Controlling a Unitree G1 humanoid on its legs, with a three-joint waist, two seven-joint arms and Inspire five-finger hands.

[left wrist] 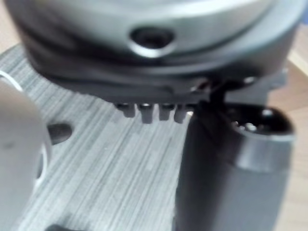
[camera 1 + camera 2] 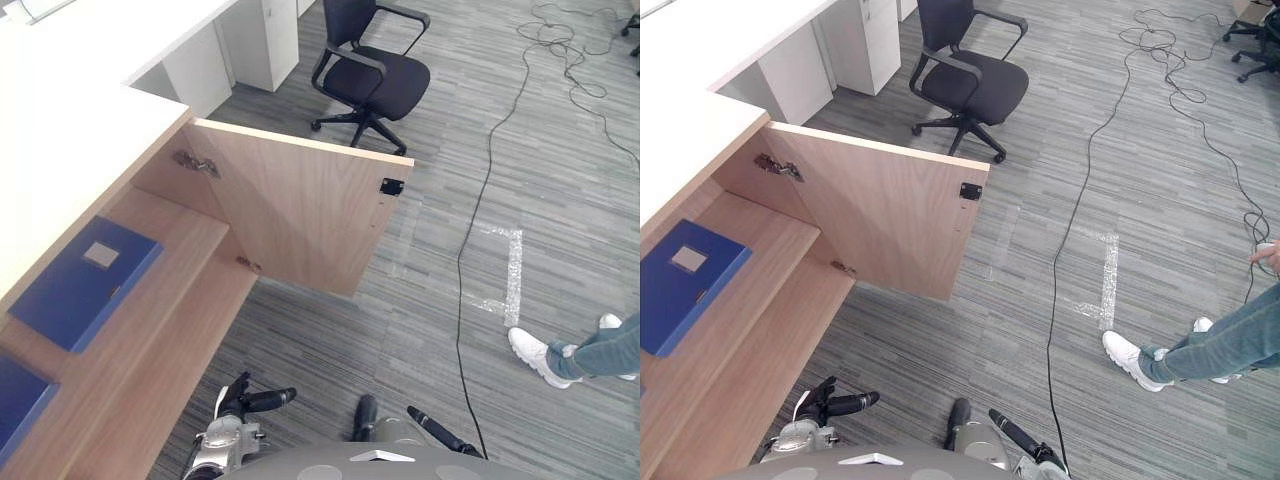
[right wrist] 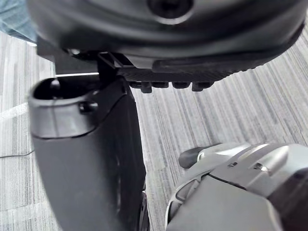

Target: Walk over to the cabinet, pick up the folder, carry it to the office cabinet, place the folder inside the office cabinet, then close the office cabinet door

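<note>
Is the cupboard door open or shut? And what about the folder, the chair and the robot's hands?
Cabinet door: swung wide open.
Blue folder: lying flat on a shelf inside the cabinet, not held.
Office chair: upright, nobody sitting in it.
Left hand: open, holding nothing.
Right hand: open, holding nothing.

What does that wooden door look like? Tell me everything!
The door is a flat, light wood panel, swung wide open over the grey carpet. Two metal hinges, one high, one low, join it to the cabinet. A small black fitting sits near its free edge. Nothing else touches it.
</note>
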